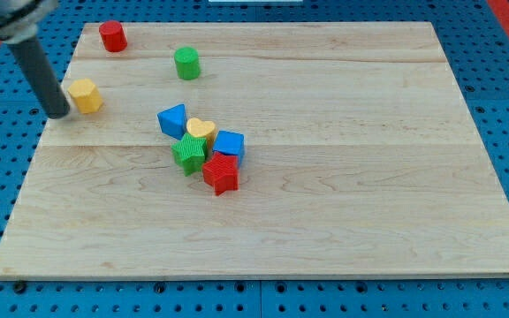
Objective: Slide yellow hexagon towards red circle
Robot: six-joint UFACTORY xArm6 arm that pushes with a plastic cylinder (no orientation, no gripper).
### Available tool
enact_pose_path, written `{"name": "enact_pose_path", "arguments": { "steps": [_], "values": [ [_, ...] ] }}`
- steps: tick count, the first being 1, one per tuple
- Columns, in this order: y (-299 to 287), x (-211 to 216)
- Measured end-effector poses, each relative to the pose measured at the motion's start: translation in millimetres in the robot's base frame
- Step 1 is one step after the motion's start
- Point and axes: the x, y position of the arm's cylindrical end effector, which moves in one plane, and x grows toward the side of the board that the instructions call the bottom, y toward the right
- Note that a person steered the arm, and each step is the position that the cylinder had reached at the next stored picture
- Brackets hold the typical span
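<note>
The dark rod's lower end, my tip (59, 113), sits bare on the wooden board at the upper left of the frame, gripping nothing and standing just beside the small yellow hexagon block (85, 94), to the view's left and a shade below it, perhaps touching it. The red circle, a short red cylinder (112, 36), lies up and slightly to the view's right of the hexagon near the top left corner, so the tip looks placed more for a rightward shove than an upward one and probably needs to get underneath. Further out stand a green cylinder (186, 63) and, mid-board, a cluster of blue, yellow, green and red blocks (203, 145).
</note>
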Motion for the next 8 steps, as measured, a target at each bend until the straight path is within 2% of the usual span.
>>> {"name": "enact_pose_path", "arguments": {
  "steps": [1,2,3,4,6,7,8],
  "values": [
    [29,-27],
    [14,-1],
    [25,22],
    [70,0],
    [105,-70],
    [137,-72],
    [126,-104]
  ]
}}
